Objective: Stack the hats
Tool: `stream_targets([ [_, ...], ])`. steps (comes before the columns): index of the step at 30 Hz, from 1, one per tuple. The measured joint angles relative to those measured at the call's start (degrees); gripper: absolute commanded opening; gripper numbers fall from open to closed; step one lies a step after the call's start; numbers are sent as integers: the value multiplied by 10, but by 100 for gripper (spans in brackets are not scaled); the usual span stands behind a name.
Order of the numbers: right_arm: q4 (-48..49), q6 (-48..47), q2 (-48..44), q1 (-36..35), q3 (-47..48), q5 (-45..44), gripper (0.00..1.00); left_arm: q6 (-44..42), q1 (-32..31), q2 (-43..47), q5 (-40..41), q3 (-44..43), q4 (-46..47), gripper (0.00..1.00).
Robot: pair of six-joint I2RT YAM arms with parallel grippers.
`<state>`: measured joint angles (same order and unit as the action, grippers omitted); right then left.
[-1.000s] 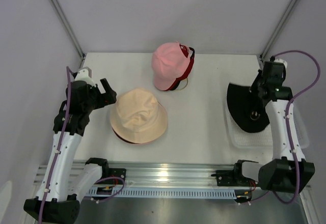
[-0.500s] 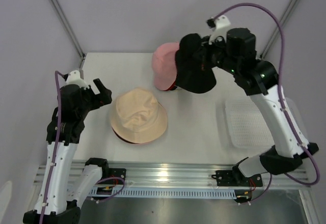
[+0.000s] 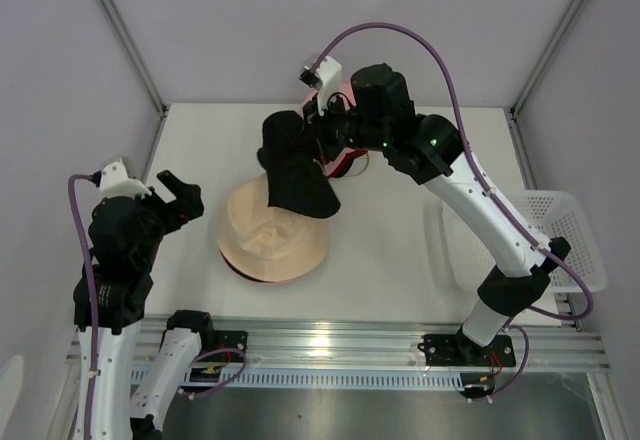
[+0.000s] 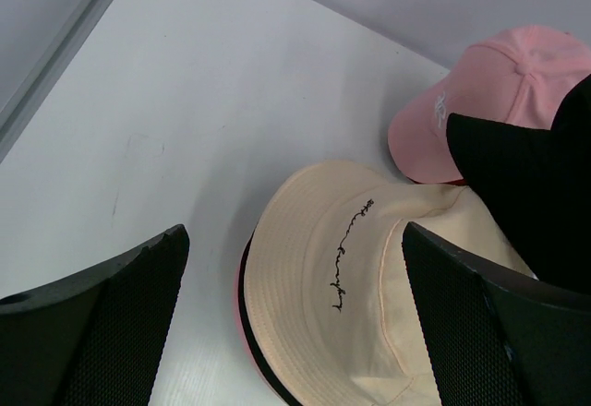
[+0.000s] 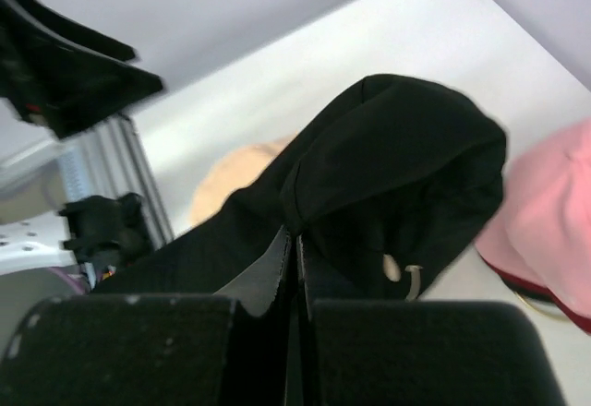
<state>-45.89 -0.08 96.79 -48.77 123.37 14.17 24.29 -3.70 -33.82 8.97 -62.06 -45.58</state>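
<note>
A cream bucket hat (image 3: 268, 245) (image 4: 369, 286) lies left of the table's middle on top of other hats; a black and a pink rim (image 4: 244, 306) show under it. My right gripper (image 3: 322, 136) (image 5: 291, 242) is shut on a black hat (image 3: 296, 172) (image 5: 397, 161). That hat hangs over the cream hat's far edge. A pink cap (image 4: 494, 97) (image 5: 554, 226) sits behind on a red one (image 3: 350, 164), mostly hidden by the arm in the top view. My left gripper (image 3: 181, 197) (image 4: 294, 240) stands open and holds nothing, left of the cream hat.
A white mesh basket (image 3: 565, 245) stands at the table's right edge. The right arm stretches across the back half of the table. Metal frame posts rise at the back corners, and a rail runs along the near edge.
The right arm has swung from the basket at the right across to the left, carrying the black hat over the cream hat. The left arm has drawn back toward the near left.
</note>
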Motion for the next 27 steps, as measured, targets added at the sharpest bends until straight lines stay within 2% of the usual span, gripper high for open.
stream_targets([
  [15,53,12,39,-49,97,99,0,39,7,14,35,17,-21,99],
  [18,57,17,46,-55,74,106,0,44,19,20,43,16,-26,100],
  [27,71,43,49,-70,-88,148,0,52,77,19,6,17,-35,99],
])
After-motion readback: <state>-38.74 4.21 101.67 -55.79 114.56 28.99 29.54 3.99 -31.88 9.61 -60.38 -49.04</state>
